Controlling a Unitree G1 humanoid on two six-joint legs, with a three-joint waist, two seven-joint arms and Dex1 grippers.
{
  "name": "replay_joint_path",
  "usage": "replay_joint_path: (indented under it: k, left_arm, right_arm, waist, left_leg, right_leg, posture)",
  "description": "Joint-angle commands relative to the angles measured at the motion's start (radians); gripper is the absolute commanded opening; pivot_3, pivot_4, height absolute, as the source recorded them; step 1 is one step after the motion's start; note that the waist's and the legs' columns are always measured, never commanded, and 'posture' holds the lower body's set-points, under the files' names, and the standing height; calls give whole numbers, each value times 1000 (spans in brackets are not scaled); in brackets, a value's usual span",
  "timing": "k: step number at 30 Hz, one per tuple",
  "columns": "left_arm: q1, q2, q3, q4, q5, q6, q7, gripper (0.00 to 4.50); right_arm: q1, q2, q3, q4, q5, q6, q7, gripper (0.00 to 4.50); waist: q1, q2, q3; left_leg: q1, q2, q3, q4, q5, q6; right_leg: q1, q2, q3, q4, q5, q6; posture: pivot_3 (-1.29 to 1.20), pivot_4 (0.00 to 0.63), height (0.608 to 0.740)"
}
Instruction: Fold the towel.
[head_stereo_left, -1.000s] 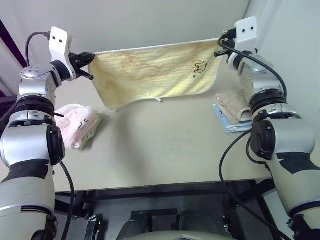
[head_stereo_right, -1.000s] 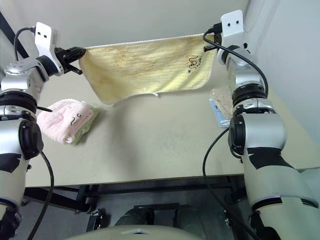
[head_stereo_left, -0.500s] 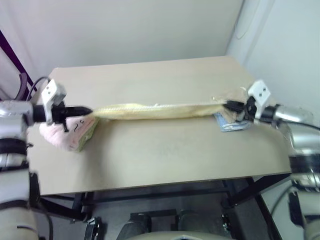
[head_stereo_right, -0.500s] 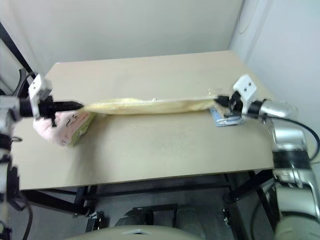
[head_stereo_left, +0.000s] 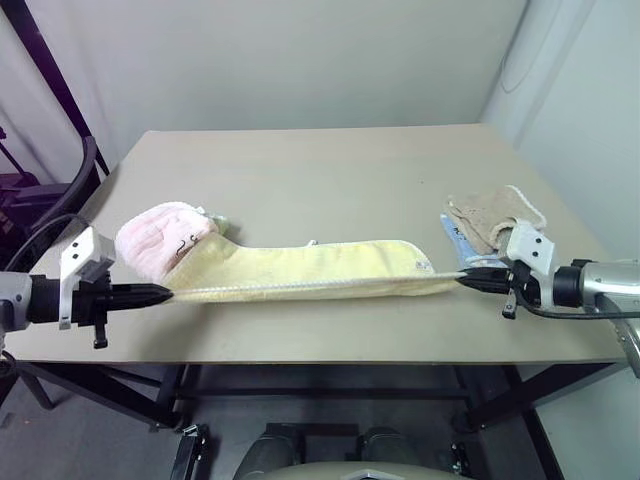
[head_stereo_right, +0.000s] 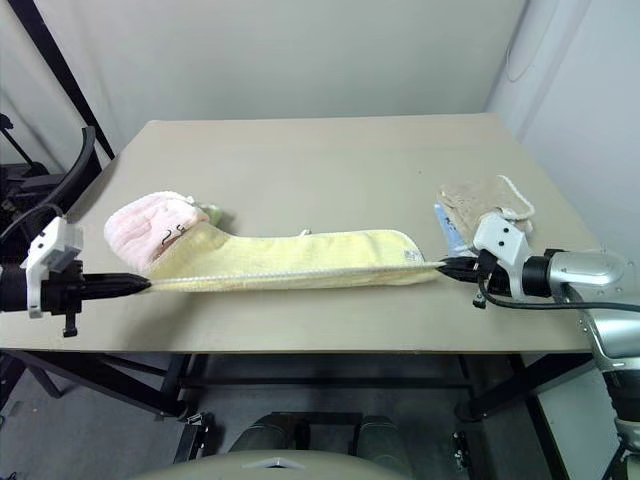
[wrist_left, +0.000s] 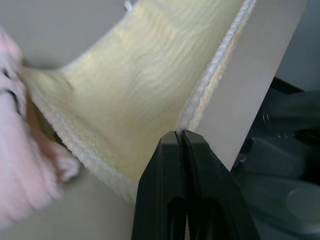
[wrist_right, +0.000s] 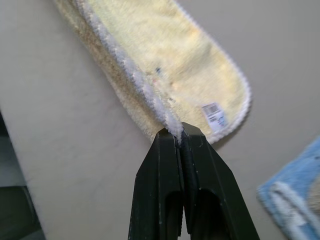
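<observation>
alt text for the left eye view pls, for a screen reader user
Two robot grippers, left gripper and right gripper, each shut on a near corner of a pale yellow towel, stretching it along the front of a beige table. A folded pink towel lies at its left end, a tan towel on a blue cloth at its right.

A pink towel and a beige towel lie well apart on the table.
</observation>
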Motion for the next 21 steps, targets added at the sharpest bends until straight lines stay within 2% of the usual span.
replay_joint_path:
  k: [1, 7, 15, 21]
  left_arm:
    - [24, 46, 41, 14, 22, -17, 24, 13]
    - [-75, 15, -13, 154, 38, -24, 75, 13]
    - [-378, -77, -153, 457, 116, -94, 148, 13]
    - [-590, -175, -256, 718, 224, -219, 170, 13]
  right_arm:
    - [24, -56, -29, -10, -32, -32, 12, 0]
    - [-122, 21, 84, 110, -54, -68, 3, 0]
    - [-450, 257, 191, 563, -161, -164, -133, 0]
    - [-588, 378, 223, 815, -244, -275, -222, 0]
  waist:
    - [4, 0, 0]
    - [1, 0, 0]
    - [6, -2, -1]
    - [3, -3, -1]
  left_leg:
    - [-1, 0, 1, 0, -1, 2]
    - [-2, 3, 4, -2, -3, 5]
    - [2, 4, 5, 1, -3, 4]
    - [1, 4, 5, 0, -2, 4]
  right_leg:
    - [-3, 0, 0, 0, 0, 0]
    - [-5, 1, 0, -1, 0, 0]
    - [-4, 2, -2, -1, 3, 0]
    - [-5, 3, -2, -1, 8, 7]
  posture:
    - [0, 0, 740]
    - [0, 0, 740]
    - [0, 0, 740]
    - [0, 0, 740]
